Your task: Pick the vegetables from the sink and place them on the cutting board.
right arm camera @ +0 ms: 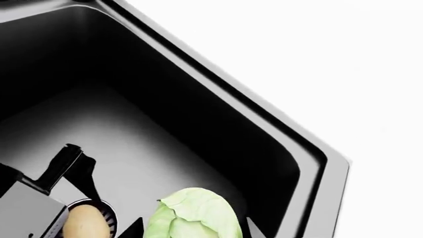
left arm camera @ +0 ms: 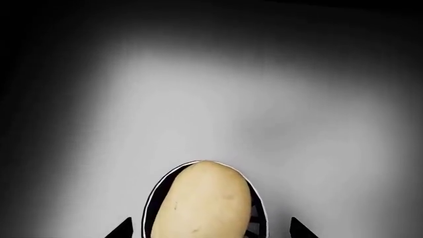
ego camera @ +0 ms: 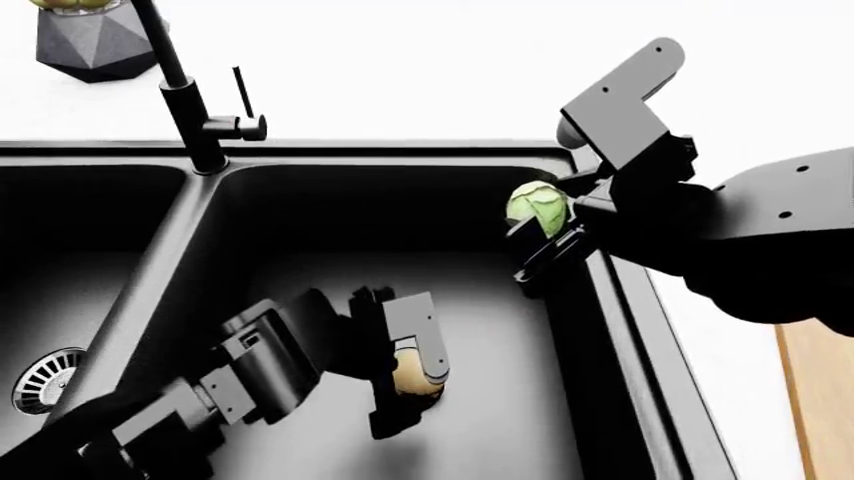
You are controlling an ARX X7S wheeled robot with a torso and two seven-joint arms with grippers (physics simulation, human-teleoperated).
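The tan potato (ego camera: 419, 372) (left arm camera: 201, 201) lies on the floor of the black sink's (ego camera: 400, 152) right basin, over a round drain. My left gripper (ego camera: 407, 368) (left arm camera: 211, 230) is down in that basin, open, with one fingertip on each side of the potato and a small gap at both. My right gripper (ego camera: 541, 218) (right arm camera: 193, 230) is shut on the pale-green cabbage (ego camera: 537, 205) (right arm camera: 193, 215) and holds it in the air beside the sink's right rim. A strip of the light-wood cutting board (ego camera: 817, 400) shows at the far right edge of the head view.
A thin black faucet (ego camera: 180, 80) rises behind the divider between the basins. The left basin has a metal drain (ego camera: 47, 378). A dark faceted pot (ego camera: 87, 40) stands on the white counter at the back left. White counter lies between sink and board.
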